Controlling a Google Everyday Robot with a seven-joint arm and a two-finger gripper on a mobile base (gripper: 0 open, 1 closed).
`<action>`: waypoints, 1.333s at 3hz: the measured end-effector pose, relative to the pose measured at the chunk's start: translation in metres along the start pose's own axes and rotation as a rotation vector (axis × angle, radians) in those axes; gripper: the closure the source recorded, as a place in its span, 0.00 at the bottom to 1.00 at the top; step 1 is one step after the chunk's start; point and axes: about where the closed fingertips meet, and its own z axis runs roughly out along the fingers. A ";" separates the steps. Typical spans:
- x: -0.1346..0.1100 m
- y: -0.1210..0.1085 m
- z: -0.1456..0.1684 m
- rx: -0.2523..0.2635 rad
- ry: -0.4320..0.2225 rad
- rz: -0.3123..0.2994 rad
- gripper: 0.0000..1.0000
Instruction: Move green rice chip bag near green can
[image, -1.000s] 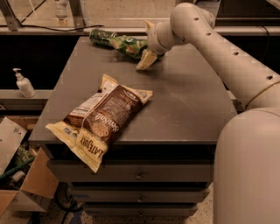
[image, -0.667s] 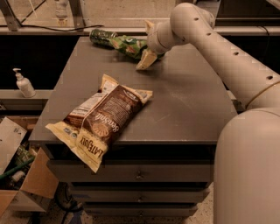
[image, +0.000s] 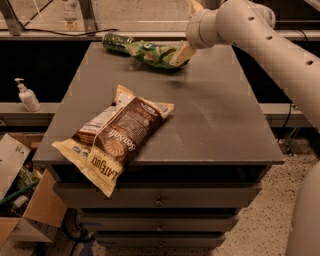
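A grey desk (image: 210, 115) with drawers (image: 157, 199) under its top fills the middle of the view, and the robot's pale arm (image: 260, 37) reaches in from the right, over the far right corner. The claw (image: 181, 54) is at the far edge of the desk, raised above the desk top by the right end of the green rice chip bag (image: 152, 54); it is wide open and does not have hold of the bag. The bag lies lengthwise along the back of the desk, left of centre, with a dark shadow on the surface just under its right end. Its left end meets the green can (image: 116, 42), which lies on its side at the far left of the desk top, so bag and can are touching or all but touching. Well apart from them, near the front left corner, lies a larger brown-and-cream snack bag (image: 117, 135), set on a slant with its lower end hanging over the desk's front edge. Beyond the left side of the desk a white pump bottle (image: 27, 95) stands upright on a low ledge, and an open cardboard box (image: 35, 215) sits on the floor at the lower left, beside the drawers
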 end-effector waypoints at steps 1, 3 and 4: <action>-0.002 -0.009 0.002 0.039 -0.012 0.001 0.00; 0.004 -0.021 -0.004 0.037 -0.008 -0.035 0.00; 0.035 -0.054 -0.025 0.079 0.041 -0.056 0.00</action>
